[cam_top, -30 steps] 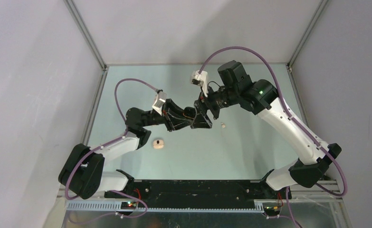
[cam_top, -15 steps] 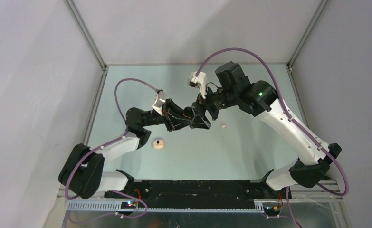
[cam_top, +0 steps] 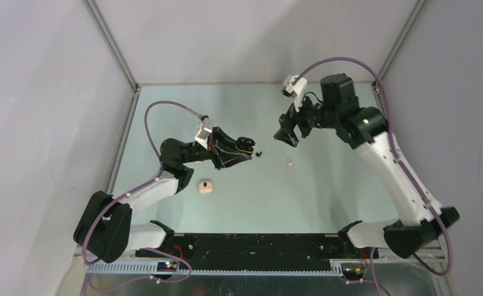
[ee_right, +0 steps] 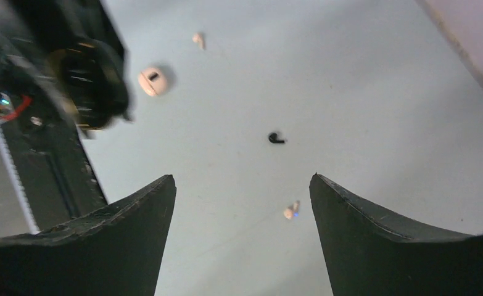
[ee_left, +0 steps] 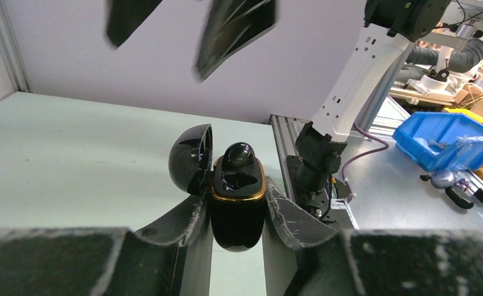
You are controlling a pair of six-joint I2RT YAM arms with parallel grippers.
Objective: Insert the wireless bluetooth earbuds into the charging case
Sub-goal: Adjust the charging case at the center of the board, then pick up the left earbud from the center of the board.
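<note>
Earbud (cam_top: 259, 154), black, lies just off left gripper (cam_top: 243, 148) clamping the open black charging case (ee_left: 237, 185), below-left of splayed, empty right gripper (cam_top: 288, 134).

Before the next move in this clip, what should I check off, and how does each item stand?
1. Hold: the left gripper clamps the black case from both sides: ok.
2. The lid stands open: ok.
3. One seated earbud sits in the case: ok.
4. The right gripper is open and empty: ok.
5. The loose earbud lies alone on the table, inside the right wrist view: ok.
6. Which way it faces for a grasp: cannot tell.
</note>
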